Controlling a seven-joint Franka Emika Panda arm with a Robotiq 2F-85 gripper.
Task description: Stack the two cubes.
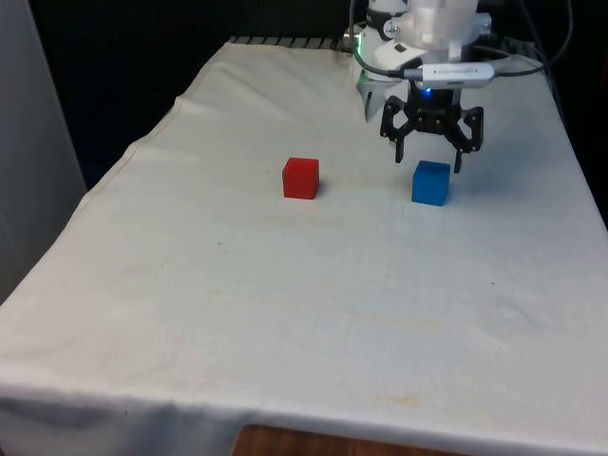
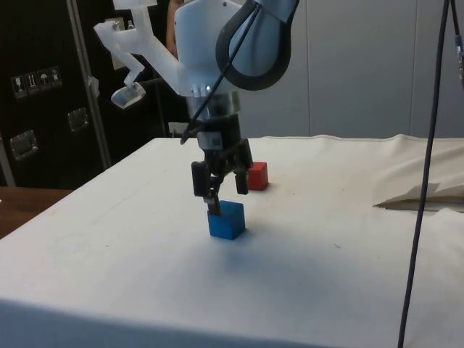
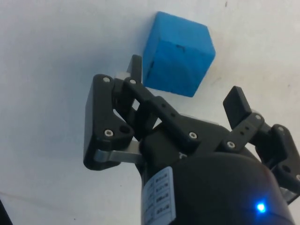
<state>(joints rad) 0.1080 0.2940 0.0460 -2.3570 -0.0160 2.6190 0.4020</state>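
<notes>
Nearest the front camera: bare white cloth over the worktop [image 1: 285, 323], creased, with a strip of brown wood showing under its near hem. Further back, two cubes resting on the cloth, well apart. Red cube [image 1: 300, 178] toward the front view's left, sitting square and untouched. Blue cube [image 1: 430, 182] toward the front view's right, also flat on the cloth.

Directly above the blue cube, black gripper [image 1: 432, 157] — pointed straight down from the white arm [image 1: 432, 33]. Jaws spread wide, wider than the cube, with nothing between them. Fingertips at about the height of the cube's top, one off each side in the front view.

From the side: gripper [image 2: 221, 199] low over the blue cube [image 2: 226, 220], one finger [image 2: 212, 196] reaching down to the cube's upper edge — whether touching or just clear, impossible to tell. Red cube [image 2: 257, 175] beyond, past the gripper, apart from it.

From the wrist: blue cube [image 3: 178, 54] lying between the two spread fingers [image 3: 136, 70], slightly turned relative to them, one finger close by a cube face, the other standing clear. Gripper [image 3: 185, 86] open, holding nothing.
</notes>
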